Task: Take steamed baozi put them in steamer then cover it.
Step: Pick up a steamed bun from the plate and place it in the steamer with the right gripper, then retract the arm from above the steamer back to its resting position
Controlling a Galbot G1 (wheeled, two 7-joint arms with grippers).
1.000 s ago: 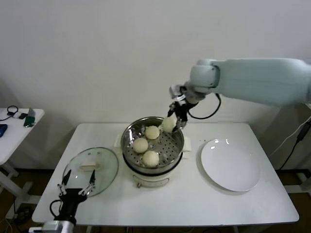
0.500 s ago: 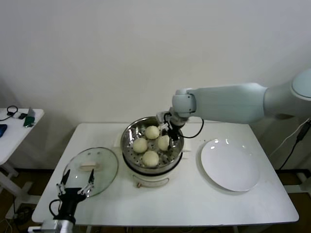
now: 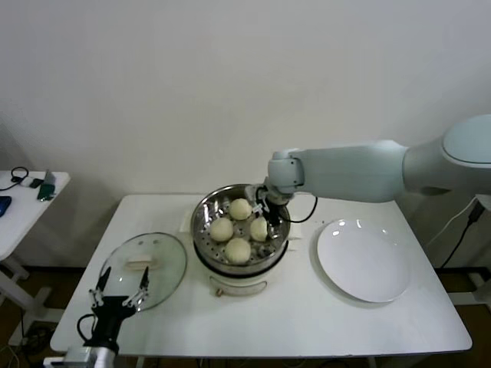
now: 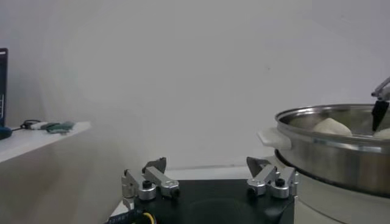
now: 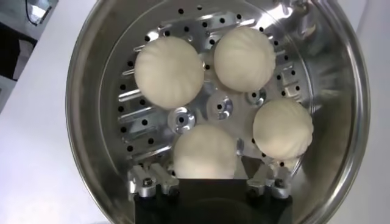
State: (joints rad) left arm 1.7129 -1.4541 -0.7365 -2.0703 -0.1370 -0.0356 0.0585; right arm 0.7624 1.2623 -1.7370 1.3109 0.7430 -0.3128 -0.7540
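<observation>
I'm counting four buns (image 5: 206, 152) sitting on the tray inside the steamer (image 3: 241, 230). My right gripper (image 3: 266, 220) is hanging in the steamer over the right-hand bun, fingers spread apart and gripping nothing. One lid (image 3: 143, 269) is lying left of the steamer; my left gripper (image 3: 121, 295) is waiting near it, fingers apart. One white plate (image 3: 364, 261) is sitting right of the steamer.

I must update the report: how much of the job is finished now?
Done: four baozi lie in the steamer. In hand: the open right gripper straddles the last bun, inside the pot. Left: the cover lies on the table beside the steamer, near the waiting left gripper.
</observation>
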